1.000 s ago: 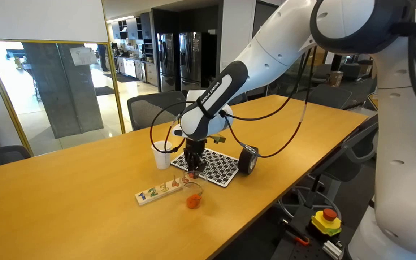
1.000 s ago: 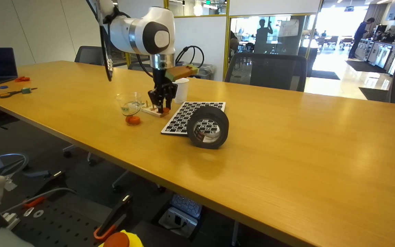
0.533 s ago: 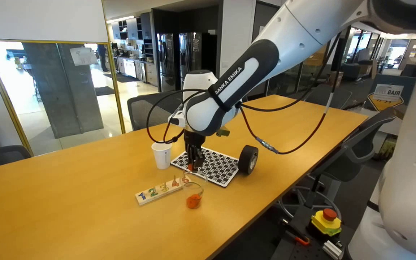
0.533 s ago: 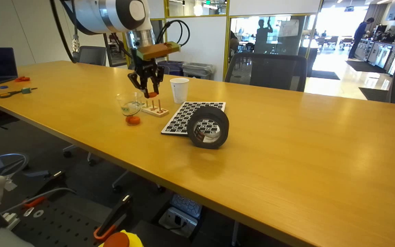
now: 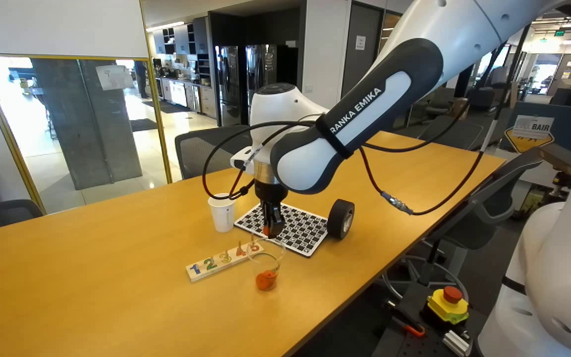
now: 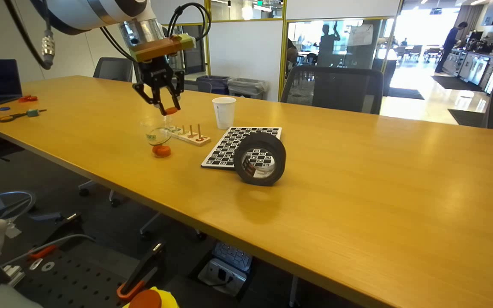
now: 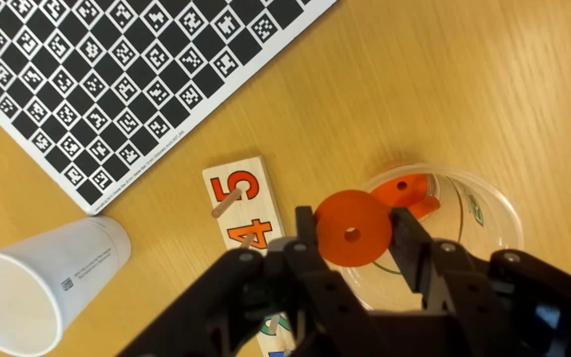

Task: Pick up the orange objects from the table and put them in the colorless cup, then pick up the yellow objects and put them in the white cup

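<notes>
Orange, flat and round, one disc (image 7: 352, 210) with a small hole through its middle is pinched between the two fingers (image 7: 307, 223) of the tool (image 6: 170, 110). It hangs above the tabletop (image 6: 357, 192), close to the mouth of the colorless cup (image 5: 267, 263), and in the wrist view it covers part of that rim; whether the two touch cannot be told. At least two more orange pieces (image 5: 266, 280) lie at the bottom of the cup, overlapping, so their exact number is unclear.

The held disc turns one face to the wrist camera; in an exterior view it shows nearly edge-on, its long axis running almost level from fingertip to fingertip.

One colorless cup, see-through with a green marking, stands upright, mouth up, long axis vertical. One white cup (image 6: 224, 113), opaque and narrower at the base, stands upright too, near a corner of one black-and-white patterned board (image 5: 295, 228) that lies flat. One wooden number board (image 5: 217, 261) bears five numerals, 1 to 5, and at least three pegs (image 6: 199, 130), its 5 end near the colorless cup. One roll of black tape (image 5: 336, 218) stands on edge beside the patterned board.
</notes>
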